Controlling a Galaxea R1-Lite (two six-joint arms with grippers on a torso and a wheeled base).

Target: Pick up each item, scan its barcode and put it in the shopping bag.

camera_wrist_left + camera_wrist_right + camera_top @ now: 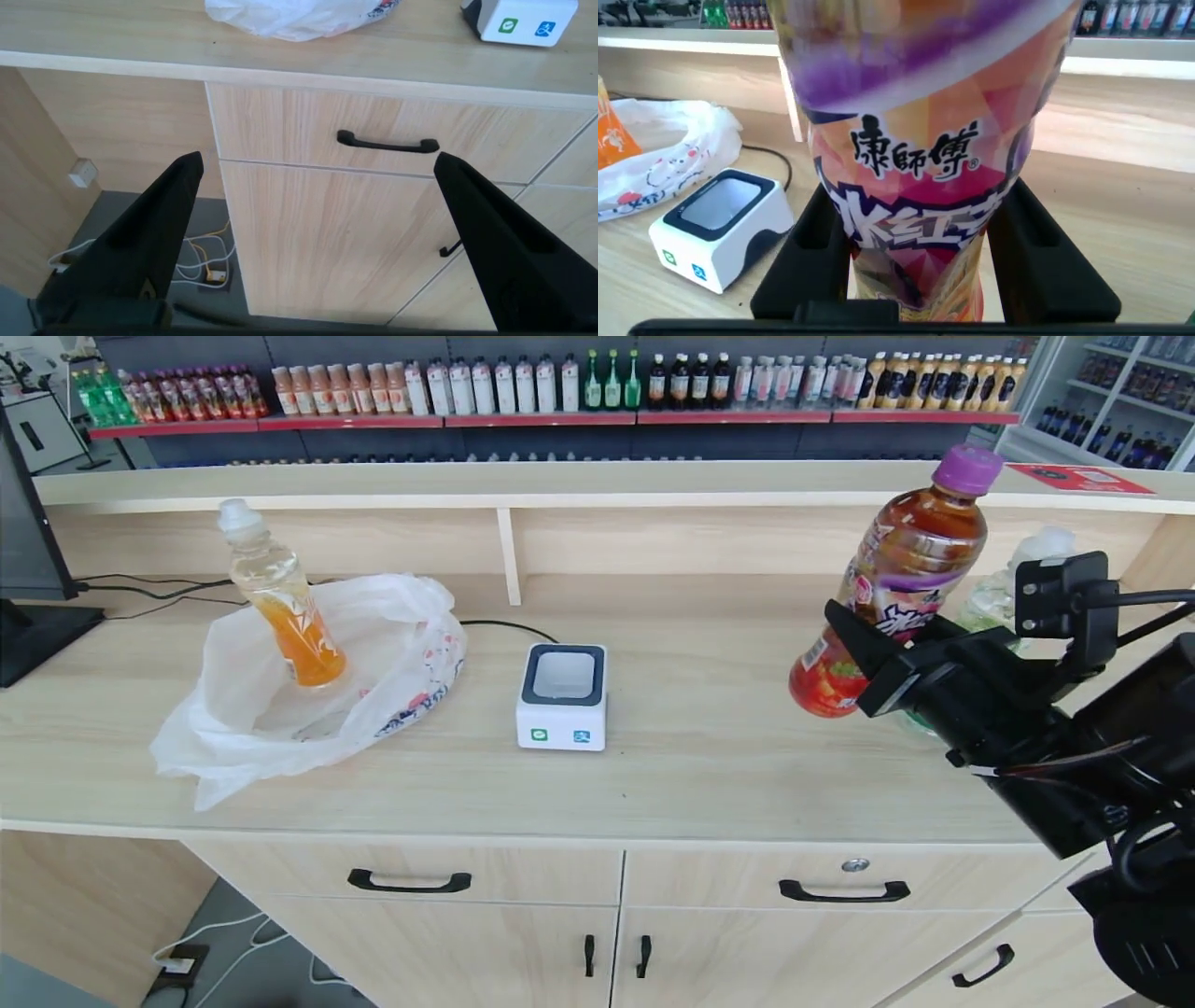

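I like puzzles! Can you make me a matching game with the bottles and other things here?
1 orange bottle
2 purple-cap bottle
3 scanner
4 left end effector

A gripped by the right end effector
B open, by a drawer
C in the bag
D on the counter, beside the bag

Pairs: 1-C, 2-A, 3-D, 4-B

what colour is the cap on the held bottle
Purple cap on the bottle; head view best.

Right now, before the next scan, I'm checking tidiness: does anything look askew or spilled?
Nothing spilled. The orange-drink bottle leans in the shopping bag, not upright, and the purple-capped bottle sits tilted in the right gripper.
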